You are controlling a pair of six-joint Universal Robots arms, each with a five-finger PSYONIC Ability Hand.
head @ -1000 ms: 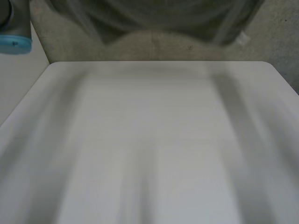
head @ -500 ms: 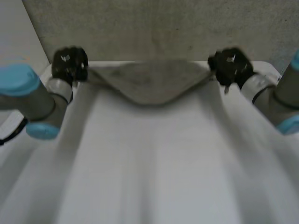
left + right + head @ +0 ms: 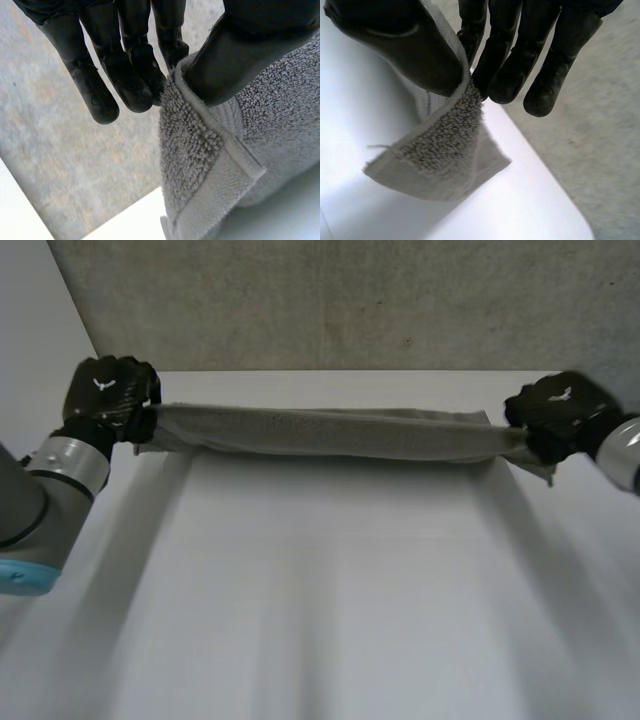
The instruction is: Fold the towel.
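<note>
Our left robot hand (image 3: pixel 108 390) is clamped on one end of the towel (image 3: pixel 320 432), and our right robot hand (image 3: pixel 558 412) is clamped on the other end. Between them the grey towel is drawn out into a long, narrow, bunched band that runs along the far edge of the counter (image 3: pixel 330 590), just inside that edge. We cannot tell whether the band touches the counter or hangs just above it; a soft shadow lies on the counter right beneath it.

Seen from the left wrist, the thumb (image 3: pixel 235 55) presses the towel's corner against the fingers (image 3: pixel 127 75), which are nearly straight. Looped pile and a flat woven hem show at that corner, and the cloth folds over itself just below the thumb. Seen from the right wrist, the thumb (image 3: pixel 405 45) and fingers (image 3: pixel 515 70) pinch the other corner; a small flap of towel hangs free under the pinch, above the counter, with a loose thread at its hem.

From the head camera, each robot hand sits at one of the counter's far corners. Beyond the counter's far edge lies a speckled grey floor (image 3: pixel 330 300). Our left arm (image 3: pixel 25 505) reaches along the counter's left side.
</note>
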